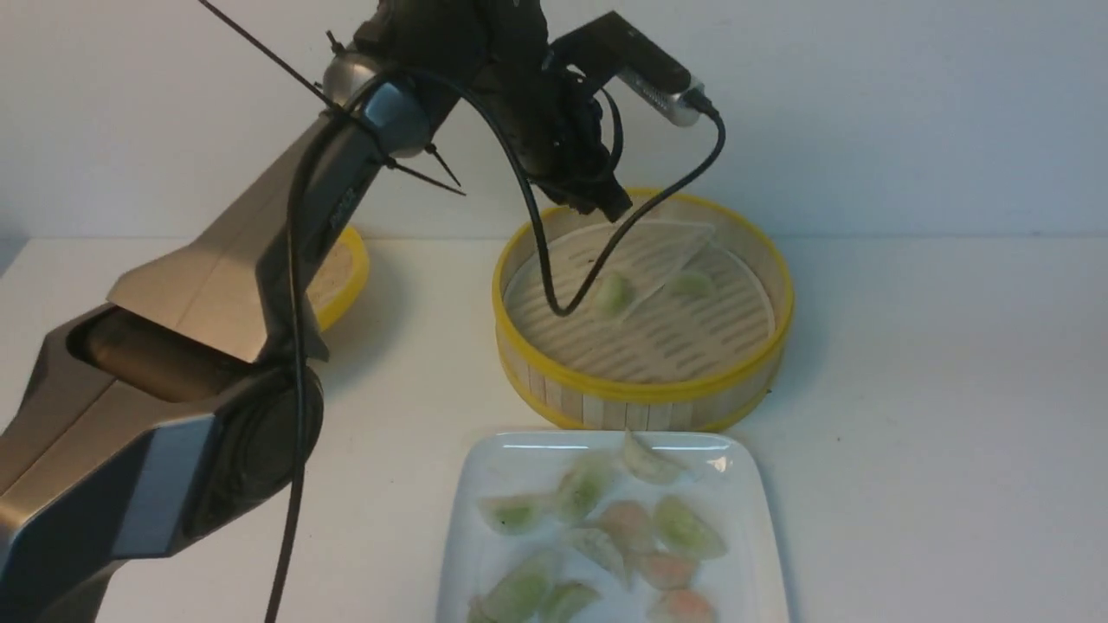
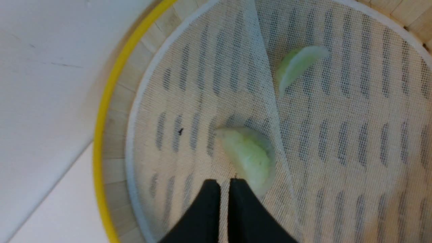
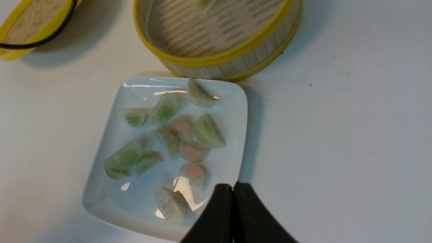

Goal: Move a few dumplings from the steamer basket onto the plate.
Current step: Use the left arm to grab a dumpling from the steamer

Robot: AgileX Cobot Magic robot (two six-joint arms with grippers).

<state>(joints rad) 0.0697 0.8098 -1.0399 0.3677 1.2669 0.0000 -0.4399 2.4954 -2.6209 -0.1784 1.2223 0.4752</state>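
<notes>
Two dumplings lie near the middle of the steamer basket; others fill the plate. My left gripper, nearly closed and empty, hangs above one: I'd open wide, straddle it, and miss the folded liner.

Worktop: plain white, matt, flat, with a few faint specks. Three items lie directly on it. Steamer basket: round, slatted bamboo sides, yellow rims, upright at centre rear. Plate: glossy white, square with rounded corners, just in front of the basket; whether they touch cannot be told. Lid: flat, woven, yellow-rimmed, left of the basket and apart from it, partly hidden.
</notes>
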